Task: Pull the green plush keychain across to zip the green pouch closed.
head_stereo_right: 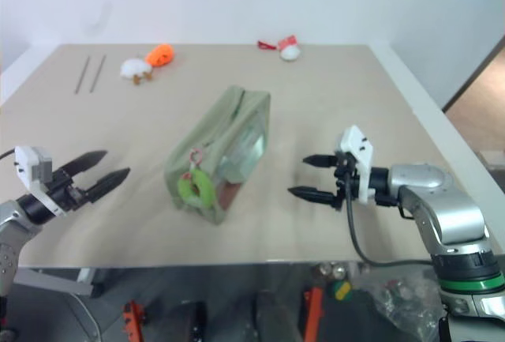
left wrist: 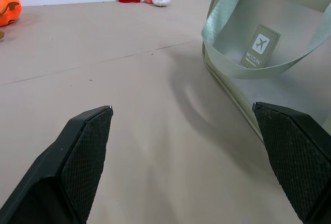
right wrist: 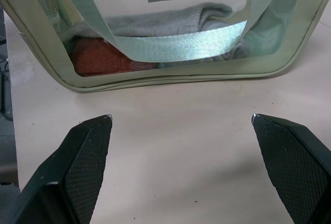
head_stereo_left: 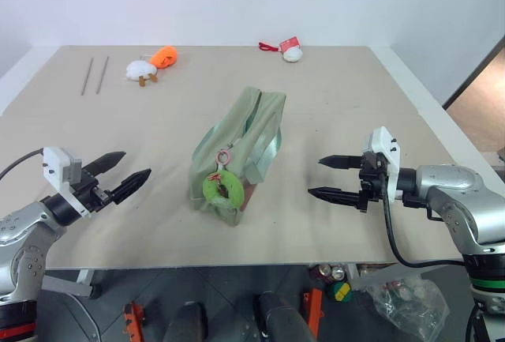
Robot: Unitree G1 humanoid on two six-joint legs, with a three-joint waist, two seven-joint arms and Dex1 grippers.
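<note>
The green pouch [head_stereo_left: 241, 148] stands in the middle of the table, its long axis running away from me, a clear side window and webbing strap [right wrist: 176, 45] facing right. The green plush keychain [head_stereo_left: 222, 187], a lime ring on a reddish clip, hangs at the pouch's near end. My left gripper [head_stereo_left: 120, 174] hovers open to the left of the pouch, pointing at it, with nothing between its fingers. My right gripper [head_stereo_left: 329, 178] is open on the pouch's right side, also pointing at it and apart from it. Grey and orange cloth shows through the window [right wrist: 155, 25].
An orange-and-white plush toy [head_stereo_left: 153, 63] lies at the far left of the table, next to two thin rods [head_stereo_left: 94, 75]. A white plush with a red tag [head_stereo_left: 289, 50] sits at the far edge. The table's front edge [head_stereo_left: 237, 263] runs close below both grippers.
</note>
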